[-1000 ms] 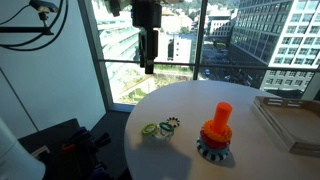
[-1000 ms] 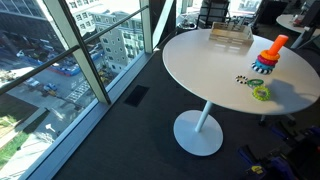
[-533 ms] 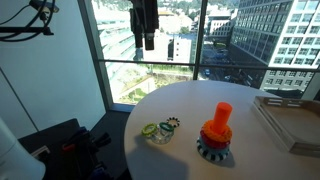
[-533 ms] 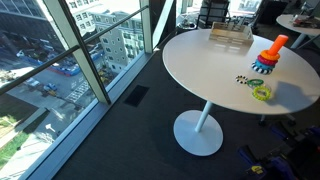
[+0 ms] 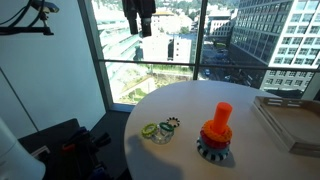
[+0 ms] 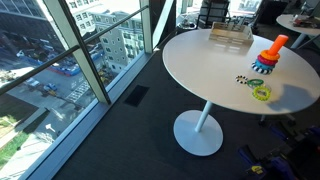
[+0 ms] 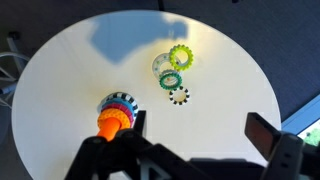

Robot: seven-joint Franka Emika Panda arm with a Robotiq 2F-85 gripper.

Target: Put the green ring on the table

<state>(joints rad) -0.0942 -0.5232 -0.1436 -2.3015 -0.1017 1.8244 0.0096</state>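
Observation:
A dark green ring (image 7: 171, 81) leans on a clear ring on the round white table (image 7: 70, 60), between a lime-green ring (image 7: 180, 57) and a black-and-white ring (image 7: 179, 96). In both exterior views the lime ring (image 5: 150, 130) (image 6: 261, 93) lies near the table's edge (image 5: 190, 100) (image 6: 205, 60). My gripper (image 7: 197, 130) is open and empty, high above the table. In an exterior view it hangs at the top of the picture (image 5: 141, 28), far above the rings.
A stacking toy with an orange cone (image 5: 216, 132) (image 6: 267, 57) (image 7: 114, 114) stands on the table near the rings. A flat tray (image 5: 290, 120) (image 6: 230, 36) lies at the far side. Tall windows border the table.
My gripper has risen straight up, away from the table, and is now partly cut off at the top of the exterior view. The rings have not moved.

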